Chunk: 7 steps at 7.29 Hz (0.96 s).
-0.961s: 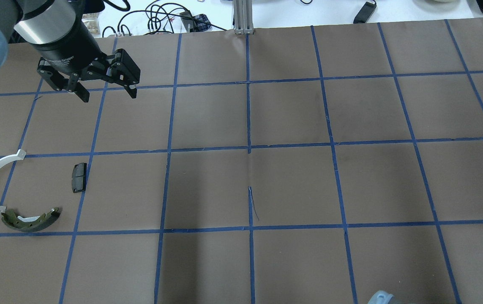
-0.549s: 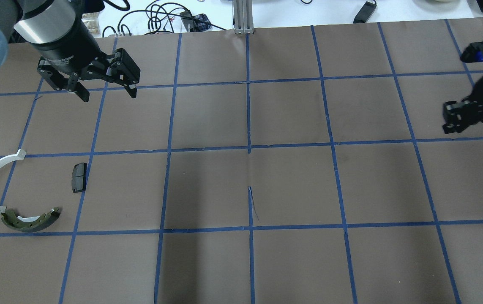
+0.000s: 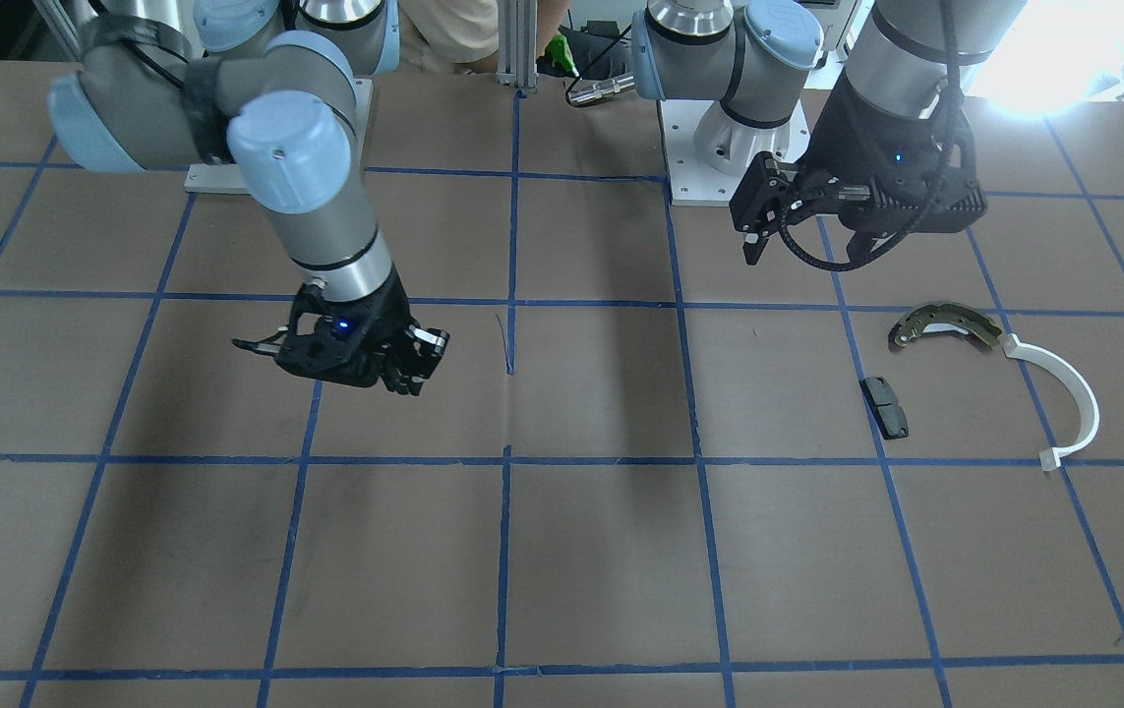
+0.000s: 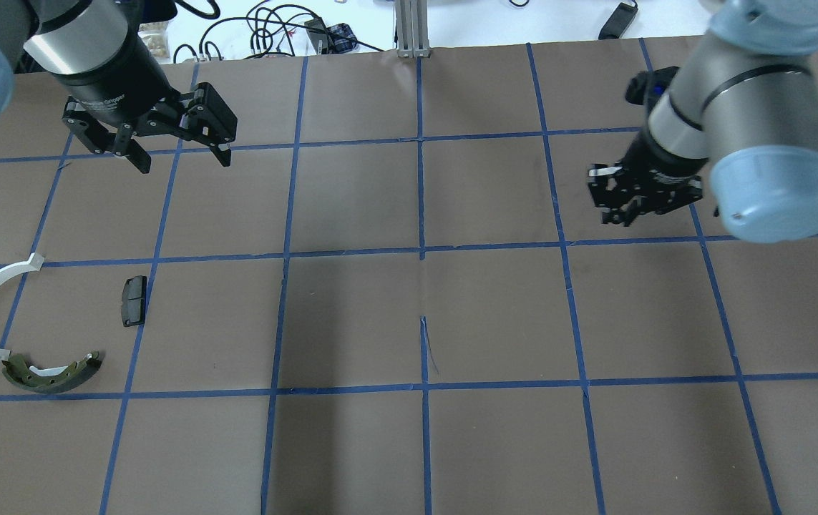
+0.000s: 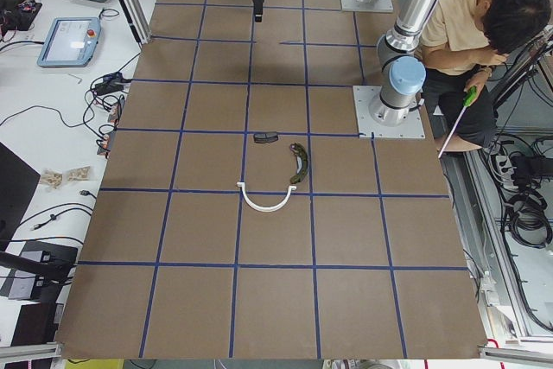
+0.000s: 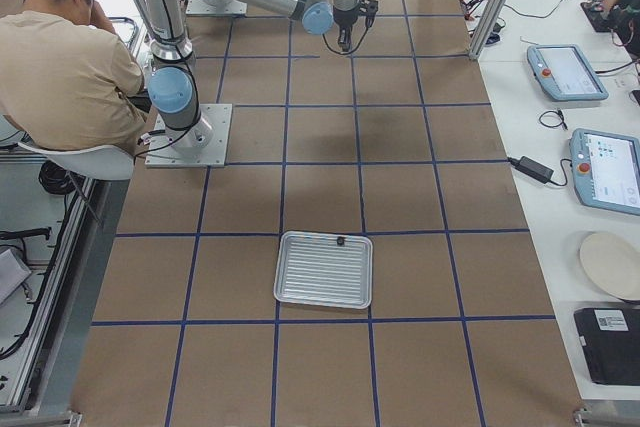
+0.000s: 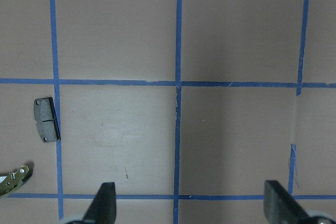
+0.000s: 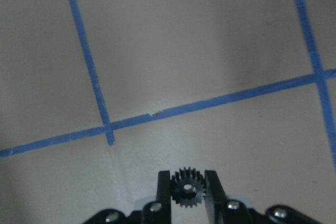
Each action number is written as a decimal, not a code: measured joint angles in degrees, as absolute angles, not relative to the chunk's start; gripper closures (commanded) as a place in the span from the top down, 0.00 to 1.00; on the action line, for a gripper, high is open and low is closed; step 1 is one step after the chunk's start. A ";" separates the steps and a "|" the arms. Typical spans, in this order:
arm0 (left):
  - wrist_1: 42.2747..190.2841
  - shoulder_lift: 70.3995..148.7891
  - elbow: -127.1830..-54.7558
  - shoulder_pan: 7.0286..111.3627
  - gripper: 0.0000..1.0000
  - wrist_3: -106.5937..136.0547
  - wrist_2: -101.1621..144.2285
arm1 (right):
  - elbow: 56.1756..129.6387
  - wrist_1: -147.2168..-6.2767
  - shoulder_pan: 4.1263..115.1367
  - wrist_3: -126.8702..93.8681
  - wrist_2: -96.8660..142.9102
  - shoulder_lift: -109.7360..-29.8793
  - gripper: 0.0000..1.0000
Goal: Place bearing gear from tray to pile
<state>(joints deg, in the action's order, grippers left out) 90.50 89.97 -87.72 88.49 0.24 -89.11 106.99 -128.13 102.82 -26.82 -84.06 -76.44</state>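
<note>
One bearing gear (image 8: 186, 187) sits pinched in the closed right hand (image 4: 616, 213), the pile (image 4: 51, 373) well off to that hand's left. Carry it level, then lower it near the middle of the table before releasing.

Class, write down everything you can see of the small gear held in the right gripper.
The bearing gear is small and black, with short teeth all round and a round centre hole. Its flat face is turned to the wrist camera. The right gripper pinches it on both sides, clear of the brown table; nothing else touches it. Its material cannot be told.
</note>
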 measured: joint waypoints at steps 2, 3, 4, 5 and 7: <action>90.79 89.79 -87.71 88.21 1.00 0.19 -88.99 | 107.11 -135.10 107.49 -29.00 -84.27 -69.90 0.25; 90.90 89.77 -87.71 87.95 1.00 0.18 -88.97 | 107.08 -137.82 108.59 -29.27 -84.05 -67.25 0.99; 90.94 89.76 -87.71 87.81 1.00 0.18 -89.05 | 106.96 -140.01 109.31 -29.35 -84.17 -65.48 1.00; 90.88 89.84 -87.71 87.76 1.00 0.18 -89.09 | 106.56 -140.75 109.51 -29.35 -84.53 -64.83 1.00; 90.62 90.55 -87.63 87.73 1.00 0.19 -89.14 | 104.08 -136.32 107.73 -27.24 -84.82 -66.51 1.00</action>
<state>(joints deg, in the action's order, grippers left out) 90.62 90.55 -87.63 87.73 0.19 -89.14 104.08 -136.32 107.73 -27.24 -84.82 -66.51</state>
